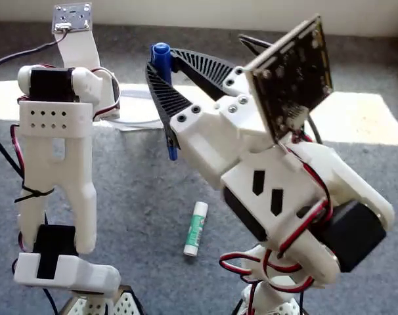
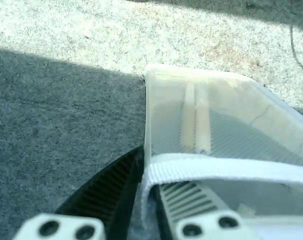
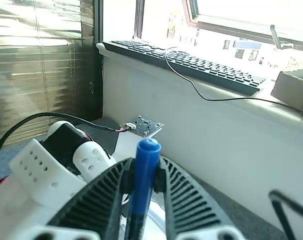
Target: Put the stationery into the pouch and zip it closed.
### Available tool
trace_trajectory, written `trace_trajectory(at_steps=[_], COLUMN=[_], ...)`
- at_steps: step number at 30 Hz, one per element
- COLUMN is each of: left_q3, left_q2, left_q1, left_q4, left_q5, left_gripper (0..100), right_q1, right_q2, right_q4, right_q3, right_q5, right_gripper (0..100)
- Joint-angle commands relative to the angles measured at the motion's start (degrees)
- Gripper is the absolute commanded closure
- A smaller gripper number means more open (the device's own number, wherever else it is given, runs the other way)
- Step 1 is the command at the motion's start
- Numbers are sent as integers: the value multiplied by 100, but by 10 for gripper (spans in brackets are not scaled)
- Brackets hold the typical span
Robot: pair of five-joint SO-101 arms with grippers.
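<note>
Your right end effector (image 1: 161, 64) (image 3: 143, 172) is closed narrow on the blue pen (image 1: 171, 148) (image 3: 145, 152). The two black fingers (image 3: 184, 197) press the pen from both sides just under its cap. The pen stands nearly upright and is lifted off the tabletop (image 1: 140, 197), with its lower end hanging free under the fingers. In the high view it is at about 11 o'clock from the middle.

Your left end effector (image 2: 150, 186) is also closed narrow. Its jaws hold the white woven band (image 2: 226, 170) that runs along the edge of the pouch (image 2: 271, 127), so it is gripping the pouch. The pouch is clear and lies flat on the tabletop, partly in the sun. In the high view a piece of it (image 1: 134, 123) shows at 11 o'clock from the pen's lower end, just beside the left arm.

Through the wall of the pouch you can see two pale thin sticks (image 2: 196, 120) lying side by side and touching. I cannot tell what kind of stationery they are.

The glue stick (image 1: 196, 228), white with a green label, lies alone on the tabletop at 6 o'clock from the pen, between the two arms and well apart from the pouch.
</note>
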Motion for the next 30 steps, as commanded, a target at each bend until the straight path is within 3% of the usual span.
trace_trajectory(at_steps=[1, 7, 16, 25, 30], left_q3=[-92, -92, -92, -92, -92], left_q2=[31, 31, 40, 40, 40], left_q1=[-57, -57, -57, -57, -57], left_q4=[35, 35, 35, 35, 35], left_q5=[-35, -44, -44, -44, -44], left_gripper=[993, 993, 993, 993, 993], right_q1=[-40, -22, 180, 171, -180], right_q2=[-365, -505, -1393, -1226, -963], right_q4=[119, 119, 75, -57, 110], right_q3=[-444, -338, 1701, 1789, 1807], right_q5=[26, 26, 53, 53, 26], right_gripper=[995, 995, 995, 995, 995])
